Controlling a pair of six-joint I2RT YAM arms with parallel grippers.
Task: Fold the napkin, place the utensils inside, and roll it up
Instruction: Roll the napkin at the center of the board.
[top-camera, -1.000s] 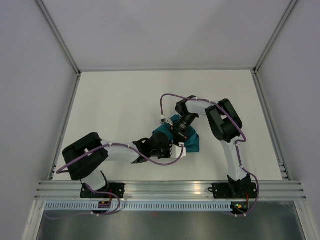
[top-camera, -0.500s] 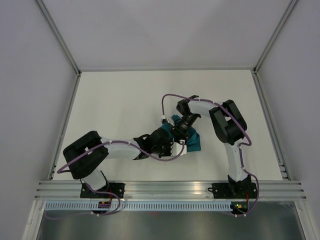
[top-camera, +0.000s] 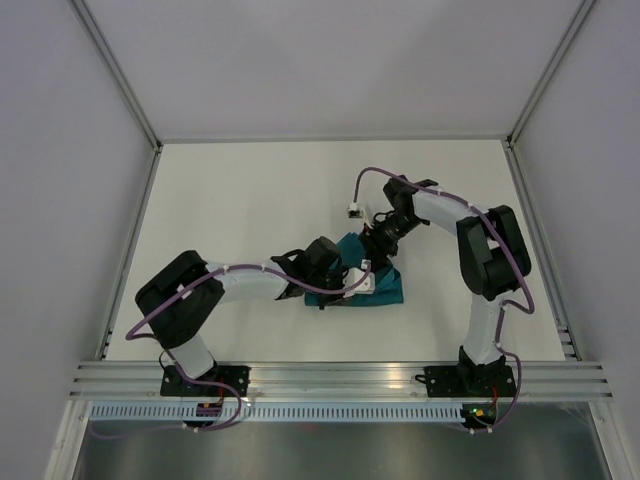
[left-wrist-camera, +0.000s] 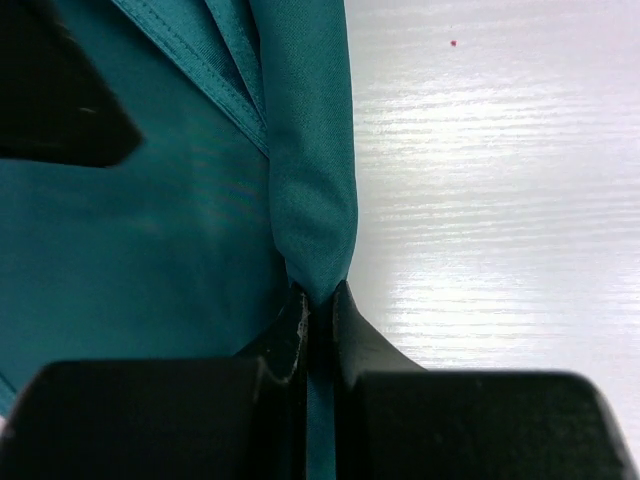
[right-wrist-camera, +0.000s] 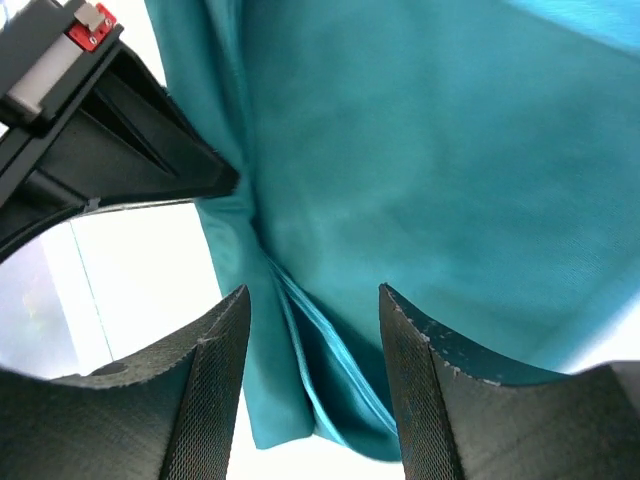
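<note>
White table (top-camera: 250, 200) | one napkin (top-camera: 387, 291), left fingers (left-wrist-camera: 366, 346) pinching | right fingers (right-wrist-camera: 215, 400) apart

Left arm (top-camera: 245, 282): stretched low, reaching rightward.
Left claw (left-wrist-camera: 318, 300): pinched tight on napkin (left-wrist-camera: 150, 250).
Right claw (right-wrist-camera: 313, 310): fingers spread apart, pointing down.

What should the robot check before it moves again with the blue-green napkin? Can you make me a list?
1. Left gripper holds the napkin: ok, its jaws are shut on a fold of cloth.
2. Right gripper is free: ok, its jaws stand open over the cloth.
3. Utensil is tucked inside: cannot tell, none shows in any view.
4. Napkin lies on the table: ok, the top view shows it well away from the edges.
5. Grippers have room to move: cannot tell, they sit very close together over the napkin.
</note>
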